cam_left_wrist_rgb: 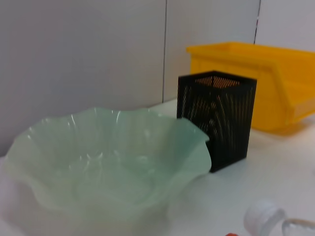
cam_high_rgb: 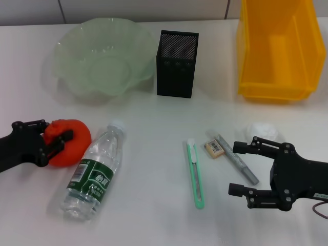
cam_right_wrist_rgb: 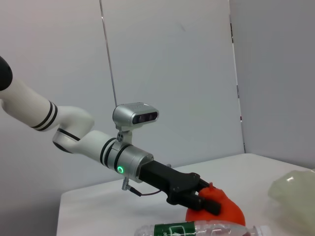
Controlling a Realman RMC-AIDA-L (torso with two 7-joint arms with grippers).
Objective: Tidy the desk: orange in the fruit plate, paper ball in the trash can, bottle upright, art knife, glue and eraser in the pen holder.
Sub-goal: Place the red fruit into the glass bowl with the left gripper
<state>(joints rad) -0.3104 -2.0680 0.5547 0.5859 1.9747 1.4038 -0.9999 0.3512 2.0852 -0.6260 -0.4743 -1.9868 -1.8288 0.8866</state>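
My left gripper (cam_high_rgb: 55, 135) is closing on the orange (cam_high_rgb: 72, 146) at the table's left, beside the lying clear bottle (cam_high_rgb: 96, 171) with a green label; the right wrist view shows this gripper at the orange (cam_right_wrist_rgb: 224, 210). The pale green fruit plate (cam_high_rgb: 77, 61) stands at the back left, the black mesh pen holder (cam_high_rgb: 177, 64) beside it, the yellow bin (cam_high_rgb: 277, 87) at the back right. My right gripper (cam_high_rgb: 241, 168) is open, just right of the grey glue stick (cam_high_rgb: 237, 160). The eraser (cam_high_rgb: 214, 147), green art knife (cam_high_rgb: 196, 174) and white paper ball (cam_high_rgb: 264, 129) lie nearby.
The left wrist view shows the fruit plate (cam_left_wrist_rgb: 64, 152), the pen holder (cam_left_wrist_rgb: 219, 118), the yellow bin (cam_left_wrist_rgb: 275, 93) and the bottle's cap (cam_left_wrist_rgb: 263, 216). The left arm (cam_right_wrist_rgb: 88, 142) reaches across in the right wrist view.
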